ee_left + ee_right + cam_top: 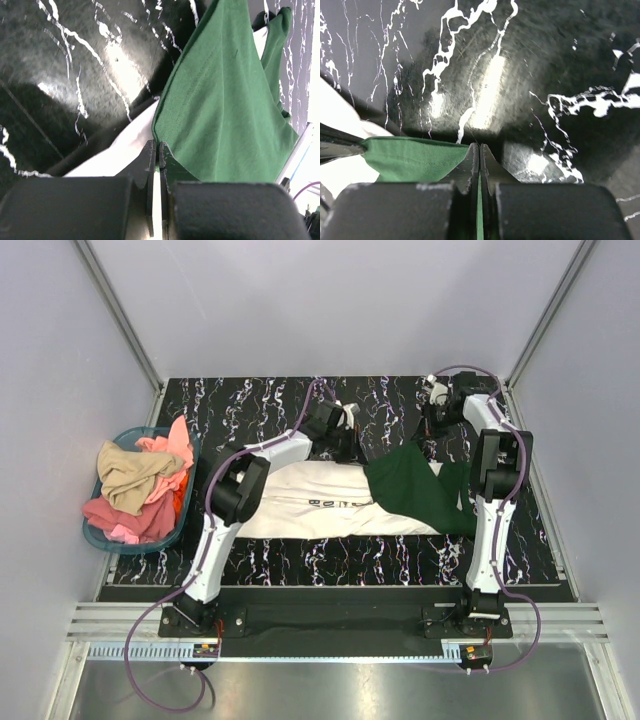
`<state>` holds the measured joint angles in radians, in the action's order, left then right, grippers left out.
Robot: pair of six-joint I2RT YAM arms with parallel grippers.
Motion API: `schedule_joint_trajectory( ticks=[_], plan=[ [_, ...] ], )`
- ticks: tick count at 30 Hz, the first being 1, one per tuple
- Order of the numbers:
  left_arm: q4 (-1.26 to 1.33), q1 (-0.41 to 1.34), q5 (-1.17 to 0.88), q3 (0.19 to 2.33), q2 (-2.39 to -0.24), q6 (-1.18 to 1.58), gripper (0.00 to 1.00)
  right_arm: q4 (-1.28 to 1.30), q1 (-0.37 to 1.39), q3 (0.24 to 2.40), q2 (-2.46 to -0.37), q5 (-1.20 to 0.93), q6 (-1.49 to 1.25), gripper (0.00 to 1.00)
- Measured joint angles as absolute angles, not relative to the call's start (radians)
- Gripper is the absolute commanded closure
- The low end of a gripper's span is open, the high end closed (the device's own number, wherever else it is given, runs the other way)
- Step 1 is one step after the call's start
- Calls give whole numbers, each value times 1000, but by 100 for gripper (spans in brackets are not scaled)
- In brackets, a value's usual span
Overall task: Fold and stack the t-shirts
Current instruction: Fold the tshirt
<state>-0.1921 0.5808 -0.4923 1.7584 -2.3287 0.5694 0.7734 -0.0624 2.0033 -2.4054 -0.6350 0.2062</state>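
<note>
The cream-white t-shirt [310, 508] lies spread flat across the middle of the table, its small dark lettering facing up. The dark green t-shirt [415, 490] lies over its right end. In the top view my left gripper [358, 447] is at the green shirt's far left corner and my right gripper [432, 435] on its far edge, a short way to the right. The left wrist view shows the left gripper [159, 148] shut on the green shirt's [225, 100] edge, white cloth [125, 150] beneath. In the right wrist view the right gripper [480, 148] is shut on green cloth [410, 157], which runs between the jaws.
A teal basket [100, 538] stands at the table's left edge, holding tan, pink and orange clothes [140, 480]. The black marbled tabletop [250, 400] shows behind the shirts. Grey walls and metal frame posts close in the sides and back.
</note>
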Motion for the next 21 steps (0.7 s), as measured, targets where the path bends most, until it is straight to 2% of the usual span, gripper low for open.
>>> schedule_joint_trajectory(
  ticks=[21],
  plan=[
    [-217, 580, -338, 1692, -2252, 574, 100, 585, -17, 1891, -2372, -559, 282, 100]
  ],
)
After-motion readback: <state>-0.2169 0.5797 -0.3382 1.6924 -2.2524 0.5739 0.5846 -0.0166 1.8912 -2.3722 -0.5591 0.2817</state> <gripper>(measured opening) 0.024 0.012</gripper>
